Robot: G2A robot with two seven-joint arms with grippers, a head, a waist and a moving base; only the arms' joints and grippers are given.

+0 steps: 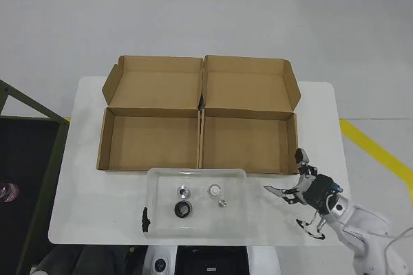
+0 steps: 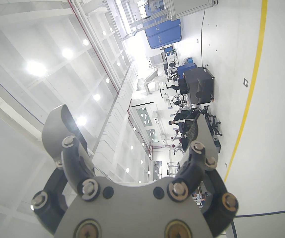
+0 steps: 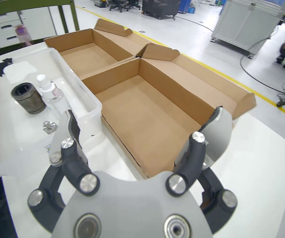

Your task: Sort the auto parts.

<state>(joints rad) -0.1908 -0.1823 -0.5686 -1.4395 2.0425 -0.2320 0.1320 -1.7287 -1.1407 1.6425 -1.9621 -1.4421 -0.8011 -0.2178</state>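
Note:
A clear plastic tray (image 1: 151, 180) at the table's front holds a silver part (image 1: 183, 192), a black ring-shaped bearing (image 1: 183, 208), a clear bottle with a white pump top (image 1: 215, 190) and a small silver piece (image 1: 221, 203). In the right wrist view these are a dark cylinder (image 3: 28, 97), the bottle and the small silver piece (image 3: 49, 126). My right gripper (image 1: 288, 177) (image 3: 143, 115) hangs open and empty just right of the tray, by the right box's front corner. My left gripper (image 2: 130, 122) is open, empty and turned up toward the ceiling.
Two open, empty cardboard boxes stand side by side behind the tray, the left box (image 1: 151, 141) (image 3: 87, 55) and the right box (image 1: 246, 143) (image 3: 157, 130). A green cart frame (image 1: 14, 179) stands left of the table. A black scrap (image 1: 146, 220) sits at the tray's front left corner.

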